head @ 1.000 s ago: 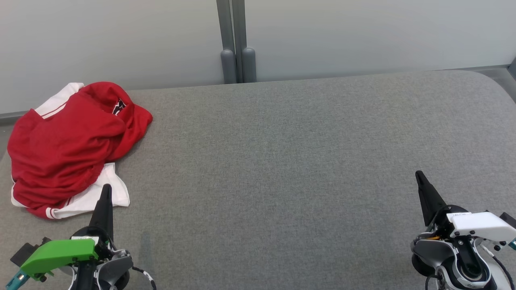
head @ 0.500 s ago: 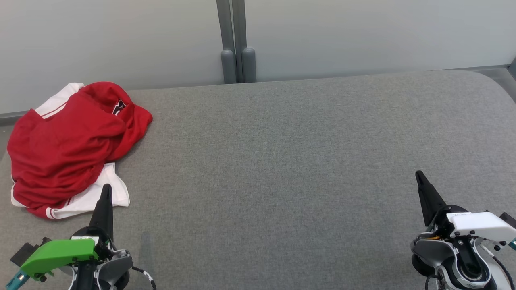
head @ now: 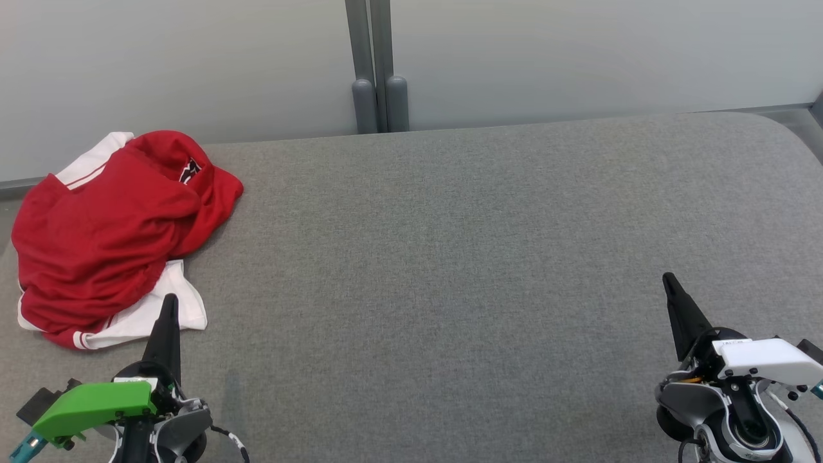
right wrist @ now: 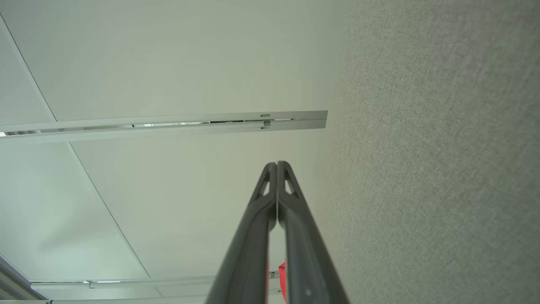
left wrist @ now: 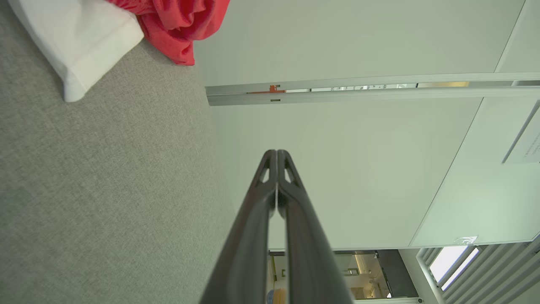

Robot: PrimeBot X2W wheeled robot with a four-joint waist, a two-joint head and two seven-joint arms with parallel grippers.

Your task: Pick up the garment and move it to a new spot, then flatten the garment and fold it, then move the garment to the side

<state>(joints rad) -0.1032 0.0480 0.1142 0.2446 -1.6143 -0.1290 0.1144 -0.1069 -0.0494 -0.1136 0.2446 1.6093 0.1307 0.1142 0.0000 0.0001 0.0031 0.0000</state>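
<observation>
Garment (head: 103, 238): red with white sleeves and trim, crumpled in a heap at about 10 o'clock on the grey bench (head: 463, 257), close to the bench's far left corner. A white sleeve (head: 183, 307) sticks out at the heap's near edge. Not lifted and not flattened, so by my reading the first step of the task is not yet begun

Left gripper (head: 168, 299) at 7 o'clock in the head view, fingers clenched tip to tip with nothing between them. The tip is held well above the bench, overlapping the white sleeve only in the head view; it does not touch. In the left wrist view the fingers (left wrist: 297, 219) are pressed together, with white cloth and red folds toward 11 o'clock. Right gripper (head: 668, 279) at 5 o'clock, well apart from the garment. Its fingers (right wrist: 297, 236) are likewise clenched on nothing

Risks, as judged:
- Fingers are clenched. If the left arm advances without parting them, it would likely shove the heap toward the corner and over the edge instead of grasping it
- The heap is layered. A pinch on the white sleeve alone may raise one end and drag the rest, leaving it twisted and harder to flatten
- The right arm has the whole bench to cross, and a one-arm lift may let cloth trail and snag on the bench edge
</observation>
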